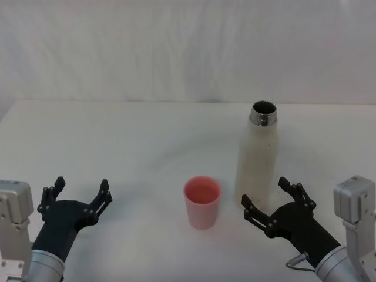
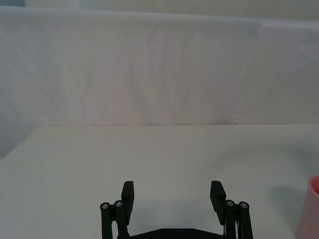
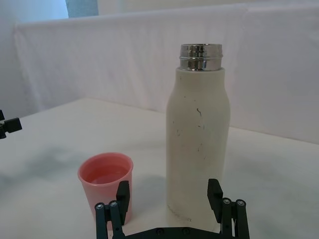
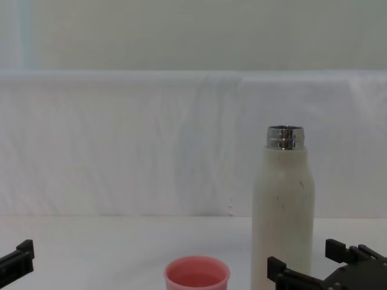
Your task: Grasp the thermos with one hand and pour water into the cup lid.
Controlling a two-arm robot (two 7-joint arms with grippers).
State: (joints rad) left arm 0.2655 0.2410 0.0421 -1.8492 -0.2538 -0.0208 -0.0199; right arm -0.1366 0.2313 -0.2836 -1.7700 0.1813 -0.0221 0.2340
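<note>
The cream-white thermos (image 1: 257, 158) stands upright and uncapped on the white table, right of centre; its speckled body (image 3: 197, 144) and steel neck (image 4: 285, 138) are plain to see. The salmon-pink cup lid (image 1: 202, 201) sits just left of it and holds some water (image 3: 106, 175). My right gripper (image 1: 272, 200) is open right at the foot of the thermos on its near side, its fingers (image 3: 215, 191) not closed on it. My left gripper (image 1: 80, 192) is open at the table's near left, with nothing between its fingers (image 2: 128, 193).
A white cloth backdrop (image 1: 188, 53) rises behind the table's far edge (image 1: 176, 101). Bare tabletop (image 1: 135, 153) stretches between the left gripper and the cup lid and behind both objects.
</note>
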